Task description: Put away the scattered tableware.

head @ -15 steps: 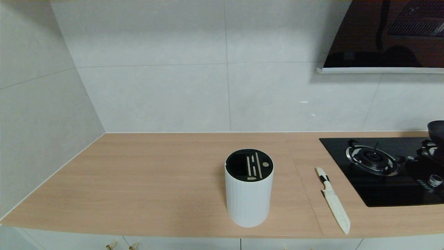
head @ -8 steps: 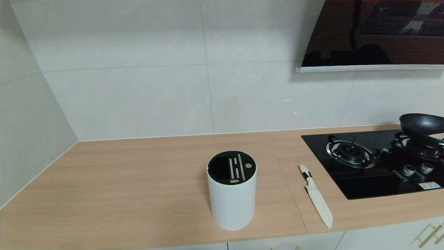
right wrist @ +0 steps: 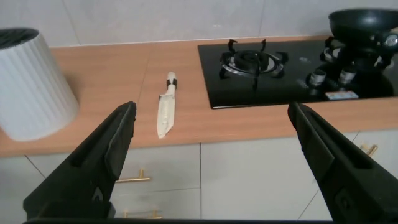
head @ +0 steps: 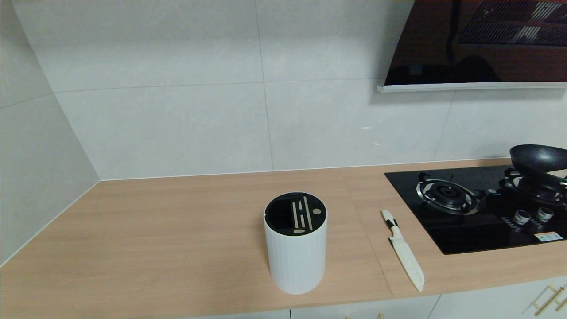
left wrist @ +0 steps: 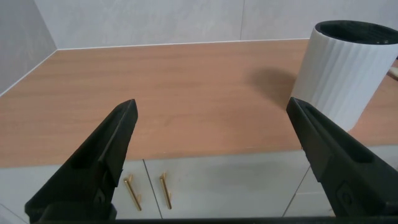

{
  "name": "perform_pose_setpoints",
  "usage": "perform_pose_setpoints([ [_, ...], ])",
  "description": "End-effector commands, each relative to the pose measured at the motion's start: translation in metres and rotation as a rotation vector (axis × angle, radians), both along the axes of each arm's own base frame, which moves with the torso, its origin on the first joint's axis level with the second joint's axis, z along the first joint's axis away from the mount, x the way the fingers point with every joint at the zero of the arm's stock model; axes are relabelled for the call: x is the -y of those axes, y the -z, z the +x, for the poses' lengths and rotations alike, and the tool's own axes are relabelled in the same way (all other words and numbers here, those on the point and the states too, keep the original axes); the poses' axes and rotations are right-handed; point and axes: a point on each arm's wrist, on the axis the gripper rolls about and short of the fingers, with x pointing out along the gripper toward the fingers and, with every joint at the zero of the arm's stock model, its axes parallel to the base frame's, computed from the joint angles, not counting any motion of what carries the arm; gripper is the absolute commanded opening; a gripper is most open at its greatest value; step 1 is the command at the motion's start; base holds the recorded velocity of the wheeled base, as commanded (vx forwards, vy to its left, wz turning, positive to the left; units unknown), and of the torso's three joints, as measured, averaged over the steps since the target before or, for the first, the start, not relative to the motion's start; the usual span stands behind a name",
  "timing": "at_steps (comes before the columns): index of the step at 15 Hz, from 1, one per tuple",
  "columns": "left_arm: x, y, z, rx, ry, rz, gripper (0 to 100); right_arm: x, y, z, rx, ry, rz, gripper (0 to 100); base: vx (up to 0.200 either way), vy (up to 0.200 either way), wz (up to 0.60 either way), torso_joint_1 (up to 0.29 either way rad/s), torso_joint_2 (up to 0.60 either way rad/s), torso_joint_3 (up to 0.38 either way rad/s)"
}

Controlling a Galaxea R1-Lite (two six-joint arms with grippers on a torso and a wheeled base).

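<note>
Both claws hang low in front of the tabletop's front edge, level with the cabinet fronts. Left claw (left wrist: 208,106): fingers spread wide, nothing held, gold cabinet handles (left wrist: 165,190) below it. Right claw (right wrist: 210,109): also spread wide, nothing held.

Tabletop (head: 177,230) is light wood. The white ribbed knife holder (head: 296,252) stands upright near the front edge, its black slotted top facing up. A broad stretch of bare wood runs from the holder's left side to the corner where the side wall meets the back wall.

The knife (head: 402,250) lies flat to the right of the holder, apart from it. Its pale blade tip sits almost at the front edge and its handle points toward the back wall. It lies between the holder and the black gas hob (head: 469,230), with a narrow strip of wood on each side.

Farther back, a dark pan (head: 538,157) sits on the hob's right burner. A range hood (head: 478,40) hangs on the tiled wall above.
</note>
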Motion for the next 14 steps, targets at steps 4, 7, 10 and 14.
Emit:
perform_pose_setpoints([
  [4,0.000,0.000,0.000,0.000,0.000,-0.001,100,-0.002,-0.048,0.001,-0.003,-0.124,0.034,100,0.000,0.000,0.00,0.000,0.00,0.000],
  [7,0.000,0.000,0.000,0.000,-0.001,-0.001,100,-0.004,-0.064,0.024,-0.151,-0.215,0.045,100,0.000,0.000,0.00,0.000,0.00,0.000],
  [10,0.000,0.000,0.000,0.000,0.000,-0.001,100,-0.009,-0.072,0.054,-0.324,-0.340,0.061,100,0.000,0.000,0.00,0.000,0.00,0.000],
  [14,0.000,0.000,0.000,0.000,-0.001,-0.001,100,-0.017,-0.076,0.102,-0.467,-0.376,0.067,100,0.000,0.000,0.00,0.000,0.00,0.000],
])
